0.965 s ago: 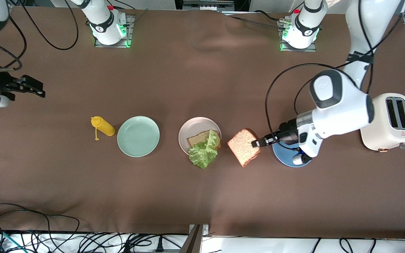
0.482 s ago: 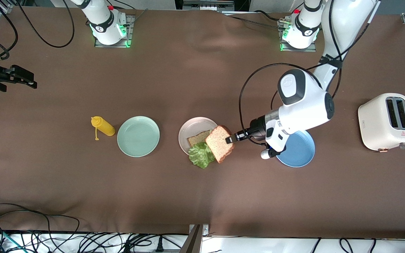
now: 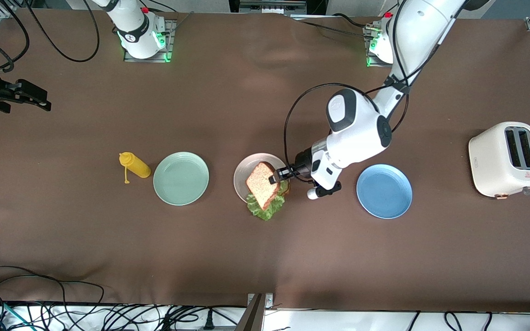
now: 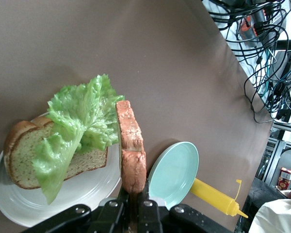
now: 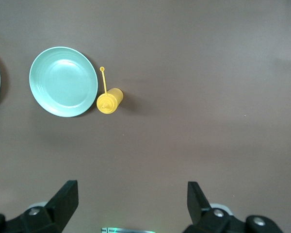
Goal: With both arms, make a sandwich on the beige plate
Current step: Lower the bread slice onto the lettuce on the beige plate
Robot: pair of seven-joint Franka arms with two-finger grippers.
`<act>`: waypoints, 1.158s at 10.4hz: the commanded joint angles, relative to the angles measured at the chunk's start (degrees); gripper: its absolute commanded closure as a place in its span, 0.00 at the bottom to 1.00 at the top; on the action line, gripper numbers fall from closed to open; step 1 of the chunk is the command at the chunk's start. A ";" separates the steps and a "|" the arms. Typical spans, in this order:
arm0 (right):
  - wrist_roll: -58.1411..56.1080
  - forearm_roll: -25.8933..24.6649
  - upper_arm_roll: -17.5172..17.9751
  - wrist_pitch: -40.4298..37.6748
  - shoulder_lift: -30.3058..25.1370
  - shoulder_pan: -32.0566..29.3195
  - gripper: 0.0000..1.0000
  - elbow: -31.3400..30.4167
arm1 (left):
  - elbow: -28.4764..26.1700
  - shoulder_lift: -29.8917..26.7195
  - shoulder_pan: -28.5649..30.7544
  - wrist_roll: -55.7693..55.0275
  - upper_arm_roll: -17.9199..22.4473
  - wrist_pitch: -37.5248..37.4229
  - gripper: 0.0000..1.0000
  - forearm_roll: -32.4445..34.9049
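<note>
Now the left tool (image 3: 278, 175) grips the top bread (image 3: 261, 179) over the lettuce (image 3: 267, 209) on the beige plate (image 3: 245, 171), so next it should lower and let go, while the right tool (image 5: 131, 204) waits open.

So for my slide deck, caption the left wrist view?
Left tool holds bread slice over lettuce-topped slice on beige plate.

In the front view, the tilted brown bread slice (image 3: 262, 179) clamped in the left gripper (image 3: 278, 175) covers most of the lower bread slice and part of the ruffled green lettuce leaf (image 3: 265, 209). In the left wrist view, the round beige plate (image 4: 77, 191) lies to the left of the jaws.
</note>
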 commanded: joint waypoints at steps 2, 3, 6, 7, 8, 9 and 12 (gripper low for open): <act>1.20 0.16 -0.40 -1.11 0.06 0.03 0.00 2.51 | 1.93 2.22 -2.09 0.41 0.50 2.23 1.00 -2.25; 1.21 0.17 -0.40 -0.59 0.06 0.12 0.00 2.51 | 1.93 2.40 -2.10 0.41 0.50 2.50 1.00 -2.25; 1.21 0.34 -0.66 -0.41 0.06 -0.23 0.00 2.60 | 2.01 3.46 -3.76 0.41 0.50 2.59 1.00 -2.25; 1.29 0.34 -0.66 -0.41 0.15 -0.23 0.00 2.60 | 2.01 3.46 -4.29 0.41 0.50 2.59 1.00 -2.42; 1.29 0.34 -0.66 -0.41 0.06 -0.23 0.00 2.60 | 2.01 3.63 -4.30 0.41 0.50 2.59 1.00 -2.34; 1.21 0.34 -0.66 -0.41 0.15 -0.23 0.00 2.60 | 2.01 3.72 -4.21 0.67 0.68 2.59 1.00 -2.34; 1.21 0.34 -0.75 -0.50 0.15 -0.23 0.00 2.60 | 2.81 4.43 -3.24 0.85 0.94 2.59 0.44 -2.25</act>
